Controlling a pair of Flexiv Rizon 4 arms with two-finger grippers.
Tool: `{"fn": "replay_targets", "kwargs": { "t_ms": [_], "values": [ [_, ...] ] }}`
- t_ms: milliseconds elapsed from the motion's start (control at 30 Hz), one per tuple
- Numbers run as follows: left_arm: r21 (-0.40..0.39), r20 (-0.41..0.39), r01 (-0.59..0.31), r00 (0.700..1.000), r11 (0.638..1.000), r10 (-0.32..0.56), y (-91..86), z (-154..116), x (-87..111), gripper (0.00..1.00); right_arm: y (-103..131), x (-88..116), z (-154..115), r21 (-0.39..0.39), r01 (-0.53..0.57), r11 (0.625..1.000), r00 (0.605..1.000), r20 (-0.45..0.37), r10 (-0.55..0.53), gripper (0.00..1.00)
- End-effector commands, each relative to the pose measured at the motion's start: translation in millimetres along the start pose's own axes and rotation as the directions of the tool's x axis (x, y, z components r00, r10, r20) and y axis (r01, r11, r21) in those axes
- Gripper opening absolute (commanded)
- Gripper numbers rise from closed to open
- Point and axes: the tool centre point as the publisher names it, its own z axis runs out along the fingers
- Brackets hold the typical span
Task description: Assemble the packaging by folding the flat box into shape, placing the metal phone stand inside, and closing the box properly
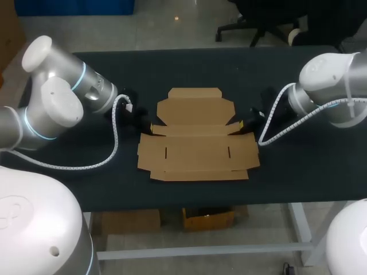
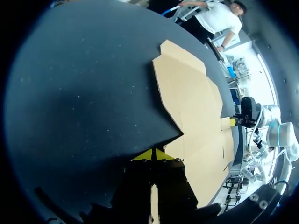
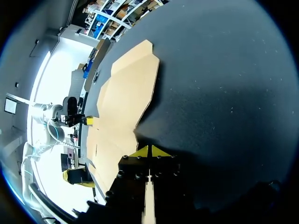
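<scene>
The flat brown cardboard box [image 1: 198,140] lies unfolded in the middle of the dark table, flaps spread. My left gripper [image 1: 145,126] is low at the box's left edge, by the notch between the upper panel and the wide middle panel. In the left wrist view its yellow tips [image 2: 153,154] are shut on the edge of the cardboard [image 2: 196,102]. My right gripper [image 1: 243,124] sits mirrored at the box's right edge. Its tips [image 3: 149,151] are also shut on the cardboard's [image 3: 124,100] edge. No metal phone stand is in view.
The black tabletop [image 1: 74,177] has bare cloth in front of, behind and on both sides of the box. A white coiled cable [image 1: 114,143] hangs from my left wrist and another [image 1: 275,123] from my right, both close to the box's sides.
</scene>
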Motion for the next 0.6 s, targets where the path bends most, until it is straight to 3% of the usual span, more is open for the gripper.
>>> {"fn": "replay_targets", "kwargs": {
  "t_ms": [33, 600],
  "values": [
    [-0.002, 0.005, 0.004, 1.0, 1.0, -0.004, -0.4, 3, 0.0, 0.0, -1, 0, -1, -0.004, 0.001, 1.0, 1.0, -0.004, -0.001, 0.0],
    [0.017, 0.005, -0.008, 1.0, 1.0, 0.007, -1.6, -1, 10.4, 0.0, -1, 3, 1, -0.01, 0.0, 1.0, 1.0, -0.005, 0.0, 0.0]
  ]
}}
